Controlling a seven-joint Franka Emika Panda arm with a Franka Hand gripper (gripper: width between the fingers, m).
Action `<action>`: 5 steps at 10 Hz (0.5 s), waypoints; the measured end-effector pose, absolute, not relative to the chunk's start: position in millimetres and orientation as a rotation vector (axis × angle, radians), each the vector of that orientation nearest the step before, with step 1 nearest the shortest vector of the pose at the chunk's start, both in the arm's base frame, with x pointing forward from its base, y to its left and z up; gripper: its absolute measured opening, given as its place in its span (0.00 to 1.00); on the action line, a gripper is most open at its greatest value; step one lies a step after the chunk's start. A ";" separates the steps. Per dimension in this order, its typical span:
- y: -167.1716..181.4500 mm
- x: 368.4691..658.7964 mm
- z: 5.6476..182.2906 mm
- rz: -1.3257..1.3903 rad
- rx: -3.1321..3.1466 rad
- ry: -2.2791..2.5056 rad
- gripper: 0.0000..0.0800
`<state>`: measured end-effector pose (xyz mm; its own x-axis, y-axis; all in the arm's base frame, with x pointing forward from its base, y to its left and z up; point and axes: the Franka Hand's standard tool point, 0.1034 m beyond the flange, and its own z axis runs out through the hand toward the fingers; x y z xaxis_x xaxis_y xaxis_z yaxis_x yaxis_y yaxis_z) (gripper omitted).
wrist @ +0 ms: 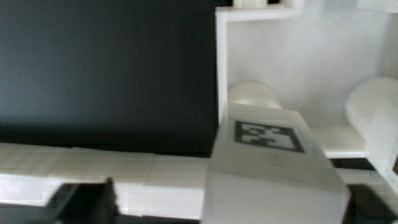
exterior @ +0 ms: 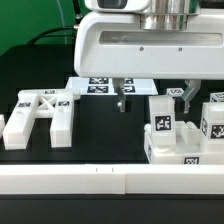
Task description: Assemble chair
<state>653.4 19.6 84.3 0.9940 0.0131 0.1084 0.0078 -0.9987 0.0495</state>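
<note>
Pincer of mine hangs over the bench, jaws wide, clasping nothing that I can see. Just below it, toward five o'clock in the exterior view, stands a notched block of the chair. A second block sits at three o'clock, and the cross-braced plate lies well off at nine. I judge these parts light, rigid and matte enough not to slip. I'd take the notched block across its flat parallel sides, clear of the tag.

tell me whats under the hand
A tagged white block stands below the open hand. The table right beneath that block is covered by it, so unseen.
</note>
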 end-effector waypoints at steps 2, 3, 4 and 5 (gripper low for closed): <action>18.6 653.4 84.2 0.168 3.088 0.014 0.36; 18.4 653.4 84.2 0.168 3.088 0.014 0.36; 18.4 653.4 84.2 0.168 3.088 0.013 0.36; 18.4 653.4 84.2 0.170 3.089 -0.036 0.36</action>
<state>653.4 18.4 84.2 0.9937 -0.0204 0.1100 -0.0256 -0.9986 0.0460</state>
